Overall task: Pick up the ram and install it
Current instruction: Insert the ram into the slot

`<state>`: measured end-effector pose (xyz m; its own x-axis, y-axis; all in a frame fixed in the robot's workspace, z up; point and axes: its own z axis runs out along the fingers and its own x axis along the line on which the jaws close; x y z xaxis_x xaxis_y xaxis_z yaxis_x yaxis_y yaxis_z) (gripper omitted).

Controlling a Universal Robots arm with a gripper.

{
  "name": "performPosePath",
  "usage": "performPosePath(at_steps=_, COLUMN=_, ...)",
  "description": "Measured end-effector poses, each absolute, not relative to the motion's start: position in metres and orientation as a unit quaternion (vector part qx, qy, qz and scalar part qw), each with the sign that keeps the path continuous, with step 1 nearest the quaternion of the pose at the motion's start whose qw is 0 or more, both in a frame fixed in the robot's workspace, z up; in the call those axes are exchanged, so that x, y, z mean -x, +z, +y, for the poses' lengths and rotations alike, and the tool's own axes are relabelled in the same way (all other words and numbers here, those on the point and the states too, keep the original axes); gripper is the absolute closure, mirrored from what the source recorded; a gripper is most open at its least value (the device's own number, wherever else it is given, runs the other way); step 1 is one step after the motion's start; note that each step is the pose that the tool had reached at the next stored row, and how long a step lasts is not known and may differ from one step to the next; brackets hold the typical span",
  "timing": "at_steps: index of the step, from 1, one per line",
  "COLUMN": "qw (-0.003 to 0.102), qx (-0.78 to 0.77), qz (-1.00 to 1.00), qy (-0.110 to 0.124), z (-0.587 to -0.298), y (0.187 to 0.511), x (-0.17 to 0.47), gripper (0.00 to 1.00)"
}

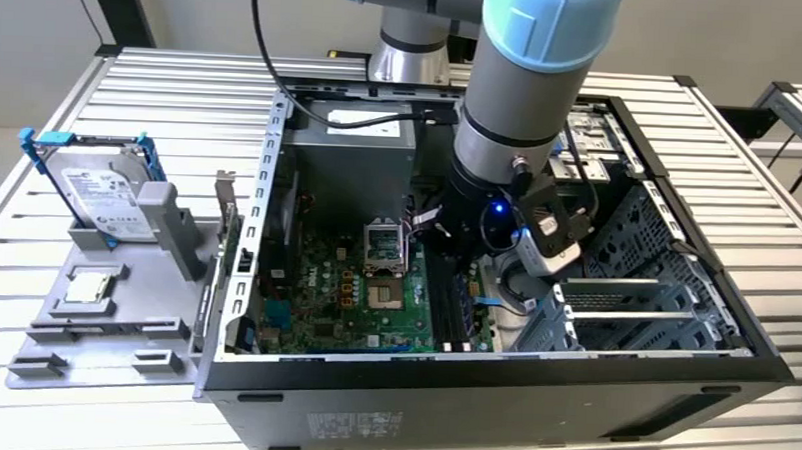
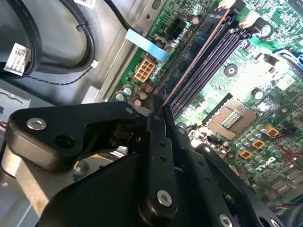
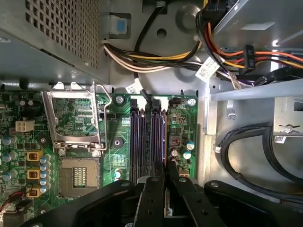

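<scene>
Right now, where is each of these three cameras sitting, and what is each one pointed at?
Exterior view: off the arm, above and in front of the open computer case, looking down; the arm reaches inside, with the hard drive at this view's left.
First wrist view: on the arm inside the case, looking past the gripper at the memory slots and processor socket.
Second wrist view: also on the arm, seeing the gripper on the ram at an angle.
Both wrist views share gripper, slots and socket.

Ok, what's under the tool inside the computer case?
The motherboard with its memory slots; the ram lines up along one slot. The tool covers the slots' near ends.
</scene>
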<state>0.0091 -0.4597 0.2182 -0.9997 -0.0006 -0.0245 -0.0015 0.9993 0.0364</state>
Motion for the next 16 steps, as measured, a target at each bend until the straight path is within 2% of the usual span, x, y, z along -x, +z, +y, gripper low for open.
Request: performPosePath(at_steps=16, qw=0.011, qx=-0.003, qz=1.0, qy=0.013, z=-0.4573, y=0.221, x=-0.009, gripper=1.0)
